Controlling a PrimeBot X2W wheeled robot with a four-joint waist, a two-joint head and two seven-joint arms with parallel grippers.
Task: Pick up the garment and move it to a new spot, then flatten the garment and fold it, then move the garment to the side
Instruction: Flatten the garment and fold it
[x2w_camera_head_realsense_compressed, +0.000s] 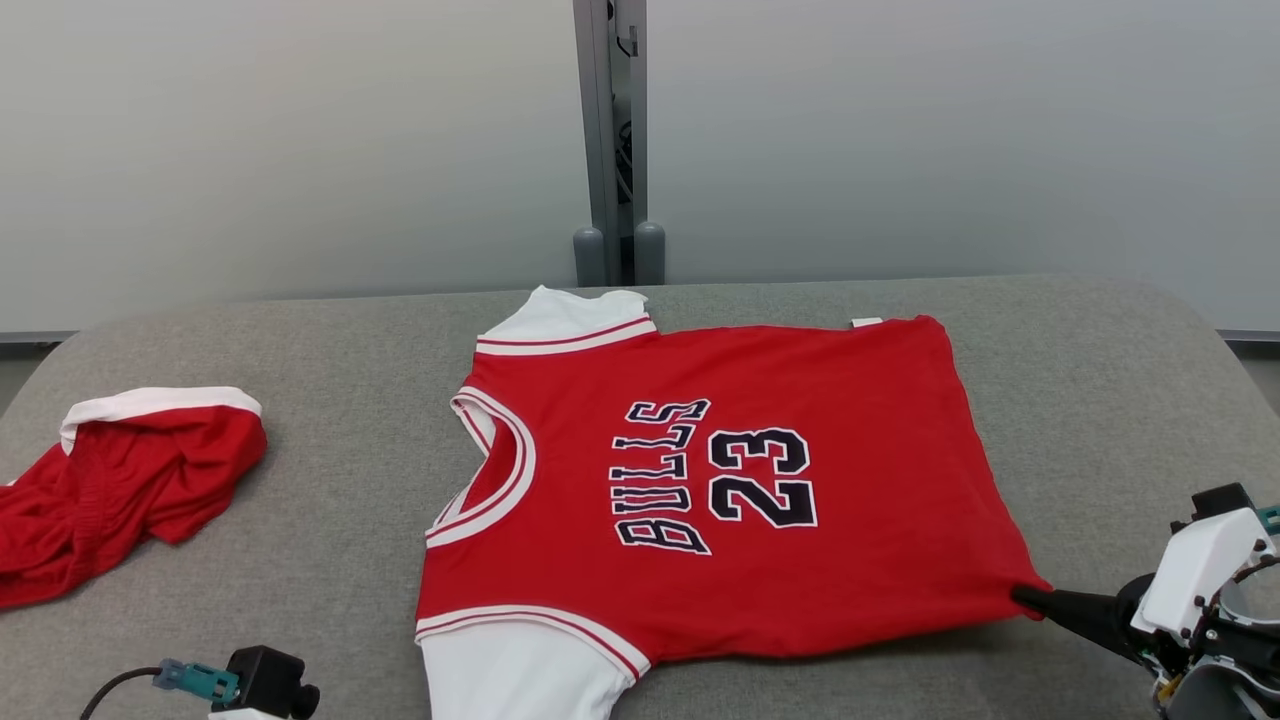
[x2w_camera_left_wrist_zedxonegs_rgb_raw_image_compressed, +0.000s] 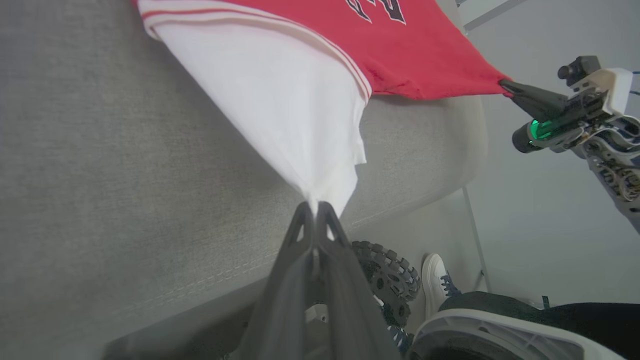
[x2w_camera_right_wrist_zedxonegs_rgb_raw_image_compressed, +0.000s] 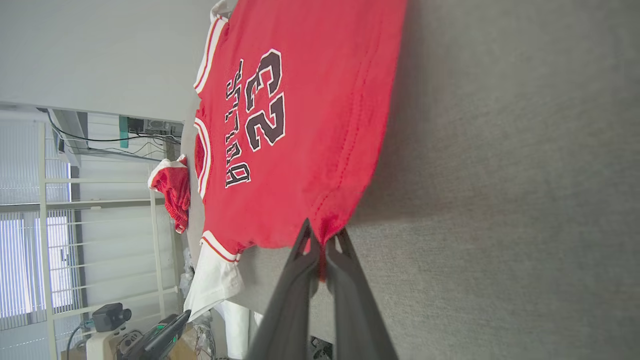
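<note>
The jersey (x2w_camera_head_realsense_compressed: 700, 470) lies spread on the worktop (x2w_camera_head_realsense_compressed: 1100, 400). The left gripper (x2w_camera_left_wrist_zedxonegs_rgb_raw_image_compressed: 316, 207) has its jaws clamped on the white sleeve (x2w_camera_left_wrist_zedxonegs_rgb_raw_image_compressed: 280, 100) tip; the right gripper (x2w_camera_right_wrist_zedxonegs_rgb_raw_image_compressed: 322, 239), on the red hem corner (x2w_camera_right_wrist_zedxonegs_rgb_raw_image_compressed: 332, 222). Both grips look shallow: uneven pulling could slip the fabric free or wrinkle it.

We see a red jersey (x2w_camera_head_realsense_compressed: 760, 480) with white sleeves, and red-and-white striped bands edge its neck and armholes. Its lettering, BULLS and 23, is black with a white outline. At the left lies a second garment (x2w_camera_head_realsense_compressed: 130, 480), red as well (with a white band along its top edge). The table (x2w_camera_head_realsense_compressed: 1100, 380) under both is a mottled grey cloth. The wall (x2w_camera_head_realsense_compressed: 300, 150) behind is pale grey. The right gripper (x2w_camera_head_realsense_compressed: 1022, 596) has black fingers and a white casing; a teal plug (x2w_camera_head_realsense_compressed: 195, 680) shows at the near left.
</note>
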